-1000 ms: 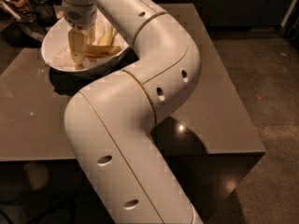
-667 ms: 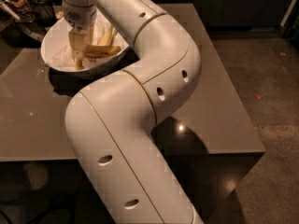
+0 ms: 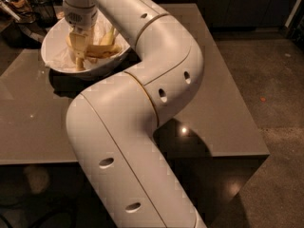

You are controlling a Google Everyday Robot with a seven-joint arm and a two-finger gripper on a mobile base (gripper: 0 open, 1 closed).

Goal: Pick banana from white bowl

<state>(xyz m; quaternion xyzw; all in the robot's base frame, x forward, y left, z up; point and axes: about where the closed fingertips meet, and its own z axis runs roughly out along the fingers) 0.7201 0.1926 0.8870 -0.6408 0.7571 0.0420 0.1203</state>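
Note:
The white bowl (image 3: 53, 56) stands at the far left of the grey table (image 3: 228, 103), lined with crumpled white paper. Yellow bananas lie inside it; a curved one (image 3: 103, 51) lies across the middle and another (image 3: 112, 34) leans against the far wall. My gripper (image 3: 78, 57) reaches straight down into the bowl from above, closed around the curved banana. The gripper's body hides what lies under it. My white arm (image 3: 142, 103) crosses the table from the front.
Dark containers (image 3: 43, 4) and other clutter (image 3: 18, 4) stand behind the bowl at the table's back left. The table's front edge (image 3: 223, 156) and right edge drop to a dark floor (image 3: 275, 80).

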